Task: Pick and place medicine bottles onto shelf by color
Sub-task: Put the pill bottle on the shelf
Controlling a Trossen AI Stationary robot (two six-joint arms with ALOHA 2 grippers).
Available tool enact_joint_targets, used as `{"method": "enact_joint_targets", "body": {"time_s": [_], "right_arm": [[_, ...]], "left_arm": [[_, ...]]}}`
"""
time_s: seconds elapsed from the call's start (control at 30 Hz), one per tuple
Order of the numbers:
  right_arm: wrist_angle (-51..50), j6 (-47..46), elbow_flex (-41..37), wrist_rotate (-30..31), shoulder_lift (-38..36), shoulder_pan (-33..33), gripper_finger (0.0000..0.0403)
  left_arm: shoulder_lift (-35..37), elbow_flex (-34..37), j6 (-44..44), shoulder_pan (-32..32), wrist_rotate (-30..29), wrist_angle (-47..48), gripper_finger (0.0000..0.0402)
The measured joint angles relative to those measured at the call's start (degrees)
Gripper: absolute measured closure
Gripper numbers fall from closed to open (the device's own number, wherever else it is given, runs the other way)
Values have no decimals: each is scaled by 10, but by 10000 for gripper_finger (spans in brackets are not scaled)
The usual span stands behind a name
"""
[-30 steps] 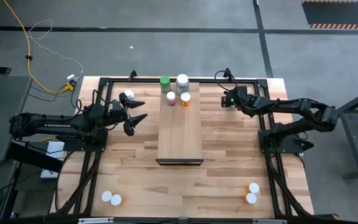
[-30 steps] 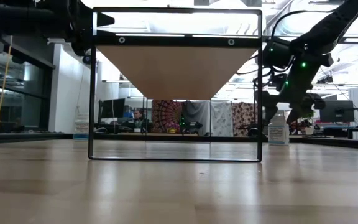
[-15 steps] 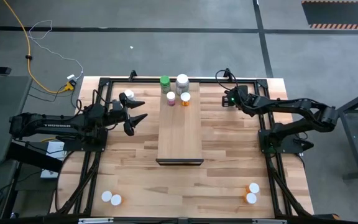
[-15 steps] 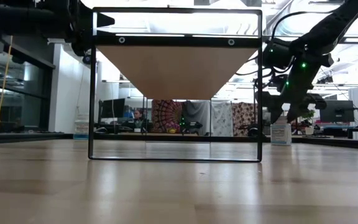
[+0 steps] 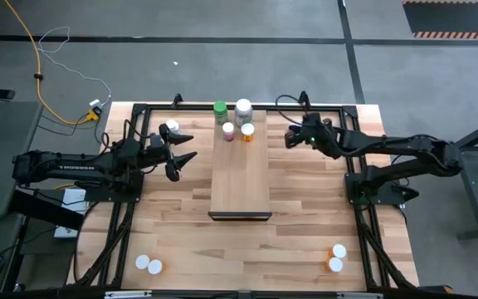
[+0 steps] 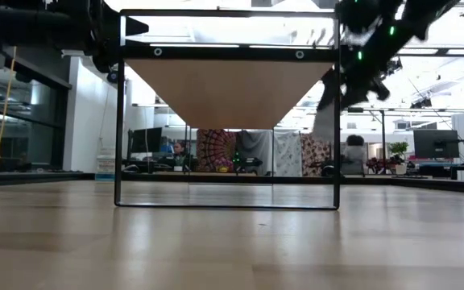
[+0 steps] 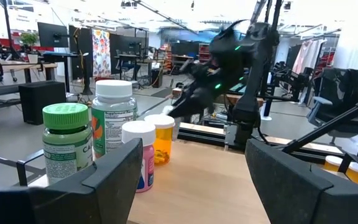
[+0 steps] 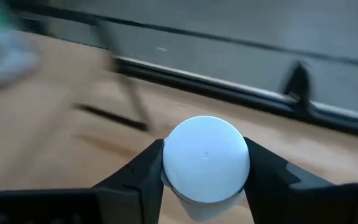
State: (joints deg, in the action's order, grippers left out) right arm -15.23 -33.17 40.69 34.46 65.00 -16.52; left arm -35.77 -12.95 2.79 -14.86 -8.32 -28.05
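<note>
White-capped, a bottle [image 8: 206, 163] sat pinched in the right claw [image 8: 205, 180], lifted off the desk [image 5: 305, 216] toward the shelf [image 5: 241, 178] for sorting by colour, while the left claw [image 5: 183, 147] waited spread beside it.

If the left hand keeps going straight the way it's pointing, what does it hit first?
Probably the pink-bodied bottle, nearest of the four bottles on the shelf. The open left hand points toward that end of the shelf, though depth is hard to judge.
</note>
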Motion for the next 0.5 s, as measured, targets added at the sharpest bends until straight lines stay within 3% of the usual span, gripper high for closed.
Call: {"method": "enact_joint_targets", "body": {"time_s": [0.3,0.5], "right_arm": [[1,84,80,84,-5,183,242],[29,127,101,85,25,244,241]], "left_arm": [[0,0,0,0,0,0,126],[0,0,0,0,0,0,126]]}}
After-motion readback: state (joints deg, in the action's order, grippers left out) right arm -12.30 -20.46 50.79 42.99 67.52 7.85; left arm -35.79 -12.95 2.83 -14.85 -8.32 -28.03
